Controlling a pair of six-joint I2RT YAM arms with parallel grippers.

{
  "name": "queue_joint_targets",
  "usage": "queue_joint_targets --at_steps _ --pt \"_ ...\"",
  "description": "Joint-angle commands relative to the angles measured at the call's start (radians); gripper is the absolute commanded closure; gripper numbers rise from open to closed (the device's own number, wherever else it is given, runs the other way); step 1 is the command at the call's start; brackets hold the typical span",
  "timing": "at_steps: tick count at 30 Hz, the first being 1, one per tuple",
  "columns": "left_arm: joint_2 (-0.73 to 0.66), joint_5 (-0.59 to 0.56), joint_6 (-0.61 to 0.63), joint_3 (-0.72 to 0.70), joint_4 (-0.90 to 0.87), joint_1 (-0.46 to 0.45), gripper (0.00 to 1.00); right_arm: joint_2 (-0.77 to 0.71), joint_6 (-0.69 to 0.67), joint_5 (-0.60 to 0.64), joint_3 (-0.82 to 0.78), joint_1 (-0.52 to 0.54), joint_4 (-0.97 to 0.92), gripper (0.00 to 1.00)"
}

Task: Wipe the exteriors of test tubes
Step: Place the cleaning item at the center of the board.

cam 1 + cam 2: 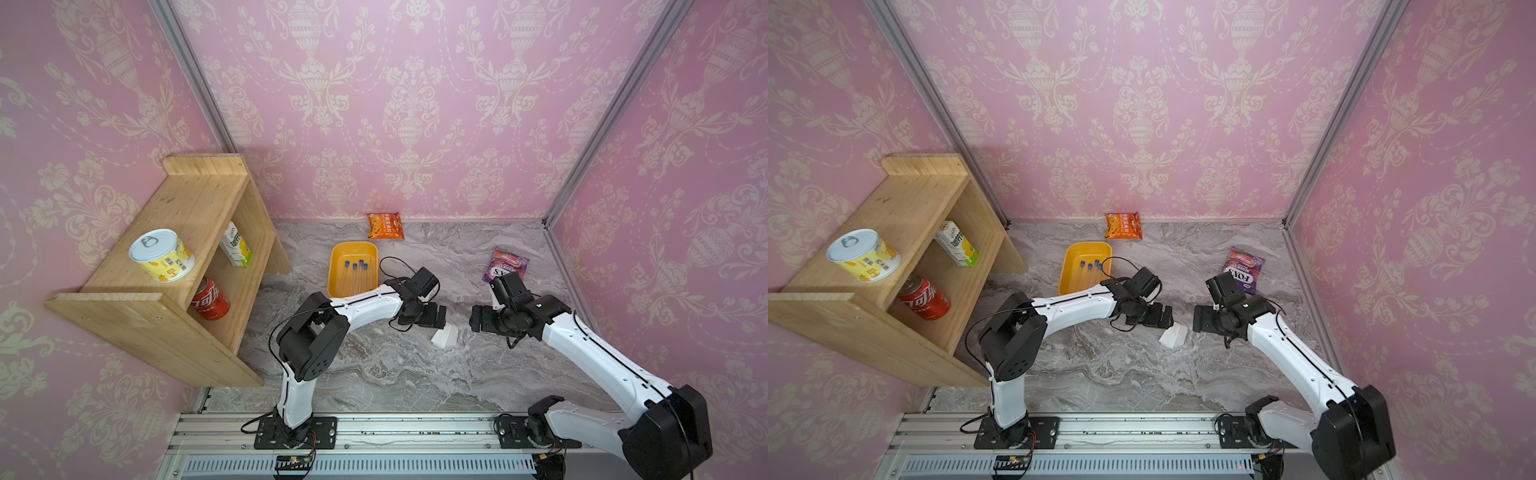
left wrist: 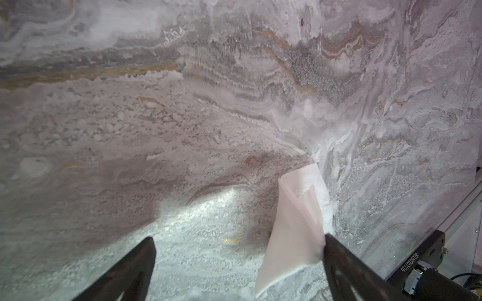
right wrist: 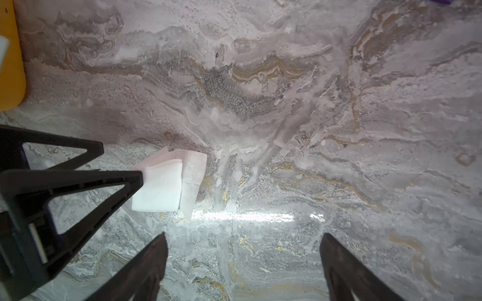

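Observation:
Several clear test tubes (image 1: 353, 275) with blue caps lie in the yellow tray (image 1: 337, 286) at mid-table in both top views (image 1: 1088, 274); no gripper touches them. A folded white wipe (image 1: 444, 336) lies on the marble in front of the two grippers. My left gripper (image 2: 238, 237) is open, and the wipe (image 2: 294, 234) leans against the inner side of one finger. Facing it, a short gap away, my right gripper (image 3: 244, 234) is open with only bare marble between its fingers. The right wrist view shows the left gripper's fingers (image 3: 78, 182) touching the wipe (image 3: 161, 187).
A wooden shelf (image 1: 166, 316) on the left holds a tin (image 1: 162, 255), a carton (image 1: 236, 245) and a red cola can (image 1: 210, 300). An orange snack bag (image 1: 385, 225) lies by the back wall, and a purple bag (image 1: 505, 266) lies behind the right arm. The arm rail (image 1: 415, 432) runs along the front.

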Motion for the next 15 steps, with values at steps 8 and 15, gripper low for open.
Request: queue_joint_targets --at_steps 8,15 --pt "-0.005 -0.024 0.0 -0.059 0.016 0.031 0.01 0.231 0.074 0.0 0.001 0.166 0.171 0.98" --pt "0.019 -0.034 0.011 -0.061 0.016 0.038 0.01 0.286 0.143 -0.059 -0.003 0.177 0.249 1.0"
